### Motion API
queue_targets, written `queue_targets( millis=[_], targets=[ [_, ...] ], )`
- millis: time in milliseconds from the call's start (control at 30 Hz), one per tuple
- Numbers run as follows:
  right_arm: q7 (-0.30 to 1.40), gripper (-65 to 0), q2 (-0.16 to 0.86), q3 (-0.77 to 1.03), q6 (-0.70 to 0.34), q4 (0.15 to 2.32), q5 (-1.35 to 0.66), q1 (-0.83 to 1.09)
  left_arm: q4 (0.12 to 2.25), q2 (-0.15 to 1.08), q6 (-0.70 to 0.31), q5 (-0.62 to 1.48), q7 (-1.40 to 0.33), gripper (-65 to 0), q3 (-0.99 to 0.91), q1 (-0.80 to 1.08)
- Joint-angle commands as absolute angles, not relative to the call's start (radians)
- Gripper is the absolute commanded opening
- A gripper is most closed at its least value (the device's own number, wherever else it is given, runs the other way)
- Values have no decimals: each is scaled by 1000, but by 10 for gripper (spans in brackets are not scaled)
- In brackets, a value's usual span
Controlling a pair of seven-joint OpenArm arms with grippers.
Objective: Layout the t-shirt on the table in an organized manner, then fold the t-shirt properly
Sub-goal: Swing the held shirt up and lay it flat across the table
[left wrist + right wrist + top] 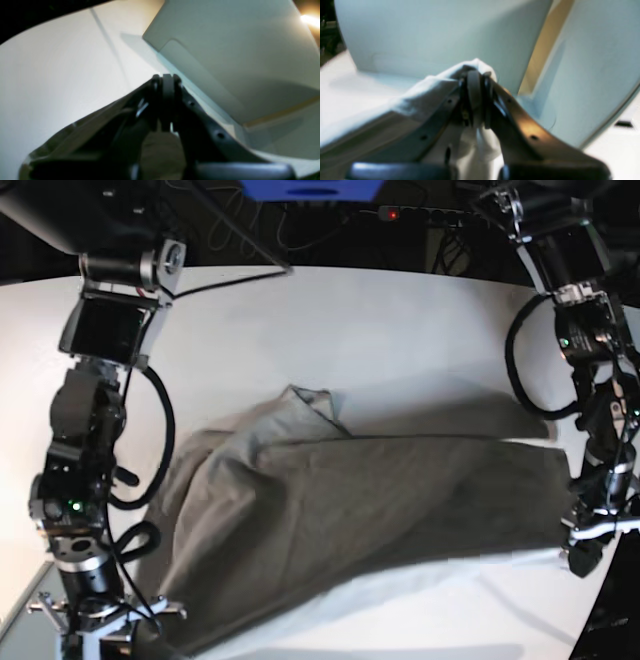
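The grey-beige t-shirt (350, 500) hangs stretched between my two grippers, partly lifted, with a shadow on the white table (350, 330) under its near edge. One bunched end with a fold sticks up near the middle. At the right side of the base view my left gripper (578, 552) is shut on the shirt's edge. Its wrist view shows the jaws pressed together (167, 78) with cloth (160, 150) trailing below them. My right gripper (150, 622) is at the lower left of the base view, and its wrist view shows it shut (476, 73) on a bunched fold of t-shirt (432, 87).
A pale grey-green box (225, 50) stands close beyond the left gripper, and similar panels (432, 32) fill the right wrist view. Cables and dark equipment (330, 220) line the table's far edge. The arm bases (115, 320) stand at the back corners.
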State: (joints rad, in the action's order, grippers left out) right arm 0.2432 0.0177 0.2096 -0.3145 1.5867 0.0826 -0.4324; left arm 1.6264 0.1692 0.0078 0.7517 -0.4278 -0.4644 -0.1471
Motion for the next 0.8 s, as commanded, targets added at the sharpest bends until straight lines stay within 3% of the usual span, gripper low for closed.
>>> queue_targets(
  millis=[0,600,767],
  targets=[
    [197,-650,27,228,-308,1630,74,-478,1658,183,-4,759,-404,-649,-467,-166],
    [188,-650,22,243,-306,2051,74,-351,1851,183,-4,760,-526,-649,-466,-348],
    [68,-650,21,338,-306,2051,73,-320,1911,183,-4,760,-526,-649,-466,-321]
  ],
)
